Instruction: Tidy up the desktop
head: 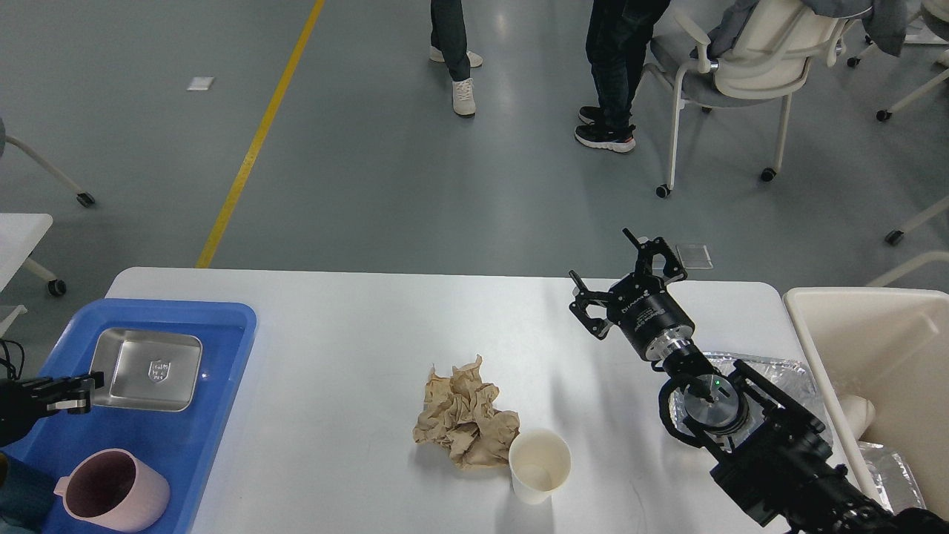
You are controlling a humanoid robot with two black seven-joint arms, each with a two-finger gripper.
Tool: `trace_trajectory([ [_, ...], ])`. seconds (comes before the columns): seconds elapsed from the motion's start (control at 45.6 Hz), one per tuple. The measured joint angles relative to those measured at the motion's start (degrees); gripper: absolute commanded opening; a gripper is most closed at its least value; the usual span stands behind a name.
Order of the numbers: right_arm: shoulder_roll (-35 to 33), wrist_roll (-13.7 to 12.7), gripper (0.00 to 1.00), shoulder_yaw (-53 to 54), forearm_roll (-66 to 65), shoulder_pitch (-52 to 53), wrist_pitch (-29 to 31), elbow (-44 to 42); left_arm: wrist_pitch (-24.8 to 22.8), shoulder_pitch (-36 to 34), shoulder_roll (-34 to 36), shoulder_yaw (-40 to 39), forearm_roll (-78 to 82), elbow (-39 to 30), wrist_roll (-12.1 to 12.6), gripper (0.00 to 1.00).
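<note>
Our white desktop [356,334] spreads across the lower half of the head view, its far edge toward the grey floor [371,163] and its rounded far corners visible at both ends.

Near the middle of the surface, toward the near edge, lies a crumpled brown paper wad [461,415]. A white paper cup [540,465] stands upright just beside it on the right, touching or nearly touching the paper.

Over the left edge of the surface sits a blue plastic bin [185,445]. Inside it, a shallow steel tray [150,369] lies flat toward the far end, and a pink mug [113,491] stands toward the near end.

Our left claw [80,393] hangs at the near-left corner of the steel tray, just beside it. We cannot tell whether it touches the tray, but its fingers are nearly closed.

Our right claw [629,271] is raised above the far right part of the surface, with its two fingers spread wide and nothing between them. Below the right arm, a crinkled foil tray [786,374] rests near the right edge of the surface.

A cream-coloured bin [882,348] stands just past the right edge.

Beyond the far edge, two people's legs [608,67] and a white wheeled chair [749,67] stand on the floor, which also carries a yellow line [259,133].
</note>
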Motion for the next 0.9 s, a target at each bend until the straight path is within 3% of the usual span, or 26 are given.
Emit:
trace_trajectory([
  [0.373, 0.1, 0.0, 1.00, 0.0, 0.0, -0.2, 0.0, -0.1, 0.9, 1.3, -0.5, -0.4, -5.7, 0.0, -0.2, 0.59],
  [0.395, 0.1, 0.0, 1.00, 0.0, 0.0, -0.2, 0.0, -0.1, 0.9, 1.3, -0.8, -0.7, -6.7, -0.1, -0.1, 0.64],
  [0.417, 0.1, 0.0, 1.00, 0.0, 0.0, -0.2, 0.0, -0.1, 0.8, 1.3, -0.9, -1.0, -7.5, -0.2, -0.1, 0.86],
  [0.438, 0.1, 0.0, 1.00, 0.0, 0.0, -0.2, 0.0, -0.1, 0.5, 1.3, -1.4, -2.3, -10.1, -0.4, 0.0, 0.91],
  [0.767, -0.1, 0.0, 1.00, -0.1, -0.1, 0.0, -0.1, -0.3, -0.1, 2.0, -6.5, -23.2, -20.1, -0.8, 0.2, 0.92],
  [0.899, -0.1, 0.0, 1.00, -0.1, -0.7, 0.0, -0.2, -0.3, -3.4, 2.8, -7.5, -32.1, -20.3, -1.9, 0.2, 0.92],
])
